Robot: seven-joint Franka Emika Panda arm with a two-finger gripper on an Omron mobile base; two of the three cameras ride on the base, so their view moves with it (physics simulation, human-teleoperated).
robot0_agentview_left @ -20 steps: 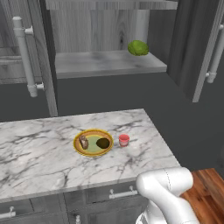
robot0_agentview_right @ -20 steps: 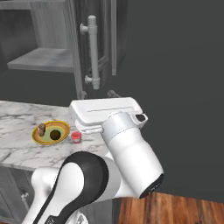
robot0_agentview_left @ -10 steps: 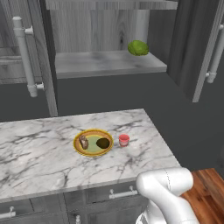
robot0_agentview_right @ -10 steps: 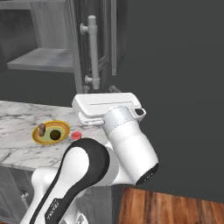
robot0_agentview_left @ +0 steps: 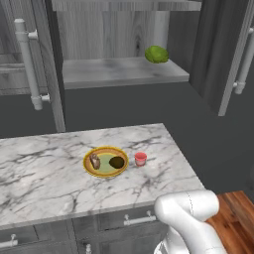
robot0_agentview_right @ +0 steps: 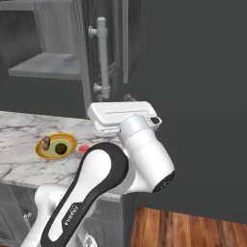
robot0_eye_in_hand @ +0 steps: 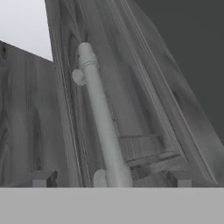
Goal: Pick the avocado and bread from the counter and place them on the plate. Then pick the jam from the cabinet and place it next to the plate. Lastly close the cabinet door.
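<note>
The dark grey cabinet [robot0_agentview_left: 119, 39] hung on the wall with its doors open. Its right door [robot0_agentview_right: 103, 48] stuck out toward the robot. A long silver bar handle [robot0_eye_in_hand: 101, 127] ran down that door. In the hand view, the handle stood close in front of the hand [robot0_eye_in_hand: 111, 180], right between its two dark finger tips [robot0_eye_in_hand: 43, 178]. The hand was spread wide and held nothing. It did not touch the handle.

Inside the cabinet, a grey shelf [robot0_agentview_left: 99, 74] carried a bright green round lump [robot0_agentview_left: 156, 54] near its right end.

Below the cabinet lay the white marble worktop [robot0_agentview_left: 49, 173] with grey veins. Dark grey drawers [robot0_agentview_left: 114, 223] with silver handles sat under it.

The plate [robot0_agentview_left: 105, 161] rested on the worktop, toward the right side. It had a yellow-orange rim and a pale green middle. The bread [robot0_agentview_left: 95, 160] lay on the left part of the plate. The avocado [robot0_agentview_left: 117, 162] lay on the right part of the plate, near the bread.

The jam [robot0_agentview_left: 141, 158] was a small red jar. It stood upright on the worktop just beside the plate, on the plate's right.
</note>
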